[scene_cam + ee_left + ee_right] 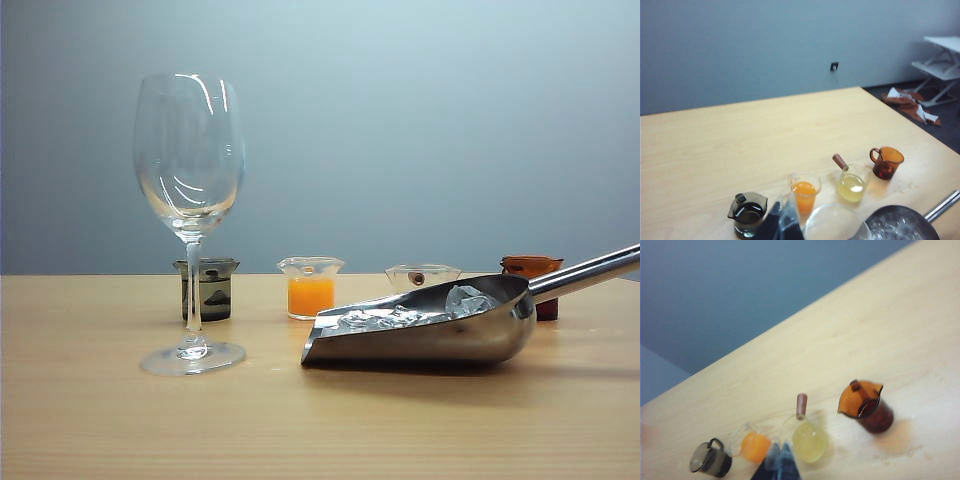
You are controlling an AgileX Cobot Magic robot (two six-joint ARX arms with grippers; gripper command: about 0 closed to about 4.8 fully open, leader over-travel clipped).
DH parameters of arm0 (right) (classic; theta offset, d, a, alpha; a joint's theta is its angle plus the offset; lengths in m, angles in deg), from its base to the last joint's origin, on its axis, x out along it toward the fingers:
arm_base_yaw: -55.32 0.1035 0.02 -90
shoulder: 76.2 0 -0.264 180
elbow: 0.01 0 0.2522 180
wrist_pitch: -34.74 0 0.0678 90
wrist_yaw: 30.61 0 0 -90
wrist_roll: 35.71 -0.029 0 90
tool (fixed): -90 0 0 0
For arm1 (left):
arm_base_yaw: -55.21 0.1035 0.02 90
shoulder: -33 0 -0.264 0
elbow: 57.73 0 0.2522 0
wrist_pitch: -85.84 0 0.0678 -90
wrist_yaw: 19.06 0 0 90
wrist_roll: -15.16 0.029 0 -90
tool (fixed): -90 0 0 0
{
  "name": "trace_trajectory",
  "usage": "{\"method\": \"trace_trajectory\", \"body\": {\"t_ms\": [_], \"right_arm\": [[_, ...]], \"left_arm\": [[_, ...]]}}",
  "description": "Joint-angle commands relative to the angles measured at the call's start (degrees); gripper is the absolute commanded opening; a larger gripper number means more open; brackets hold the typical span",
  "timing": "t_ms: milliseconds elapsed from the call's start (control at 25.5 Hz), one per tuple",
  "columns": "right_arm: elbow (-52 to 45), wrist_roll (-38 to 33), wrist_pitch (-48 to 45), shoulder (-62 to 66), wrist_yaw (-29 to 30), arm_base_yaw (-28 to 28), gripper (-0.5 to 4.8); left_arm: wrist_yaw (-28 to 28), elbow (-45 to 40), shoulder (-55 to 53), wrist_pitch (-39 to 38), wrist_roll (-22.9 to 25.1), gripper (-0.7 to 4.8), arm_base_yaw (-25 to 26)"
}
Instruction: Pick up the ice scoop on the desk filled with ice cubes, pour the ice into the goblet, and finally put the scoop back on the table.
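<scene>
The scoop (430, 330) lies on the desk (300, 430) nearest of all, its open mouth toward the goblet (190, 200) and its long handle running away from the goblet off the right edge of the exterior view; ice cubes (440, 308) sit heaped in its trough; the goblet stands upright just beside the scoop's mouth, apart from it, and looks empty.

Beyond the scoop runs a row of small cups; the dark smoky cup (208, 288) stands right behind the goblet's stem; the orange-filled beaker (310, 288) comes next, between the goblet and the scoop's mouth; the clear cup with the pale yellow drink (852, 182) and a brown stub handle is behind the scoop's middle; the amber cup (535, 272) stands behind the scoop's handle end.

Neither arm shows in the exterior view; the left gripper (782, 225) shows only as a dark tip at the edge of its wrist view, above the goblet's rim and the dark cup, and it is shut on nothing; the right gripper (780, 465) is a blurred dark tip over the cup row beyond the scoop, its fingers pressed together on nothing.

Behind the desk rises a plain blue-grey wall (400, 120).
</scene>
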Motion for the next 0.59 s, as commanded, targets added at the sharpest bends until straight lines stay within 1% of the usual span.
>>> {"method": "trace_trajectory", "body": {"t_ms": [39,157,196,432,589], "right_arm": [[-1.25,-3.19,-0.68,-0.13,2.89,-0.02,-0.01],[-2.97,-5.77,-1.03,-0.15,4.26,-0.09,-0.01],[-4.46,-7.52,-2.19,-0.13,5.51,-0.07,-0.01],[-11.69,-17.66,-7.48,-0.22,9.51,-0.07,-0.01],[-13.86,-19.96,-8.28,-0.22,11.23,0.04,-0.01]], "left_arm": [[-0.15,1.20,-0.17,-0.57,0.28,-0.05,-0.11],[-0.11,1.81,-0.20,-1.62,0.85,-0.05,-0.11],[-0.13,2.14,-0.22,-2.16,1.95,-0.05,-0.11],[-0.13,2.16,-0.22,-2.21,1.97,-0.05,-0.11],[-0.13,2.16,-0.22,-2.19,1.97,-0.05,-0.11]]}}
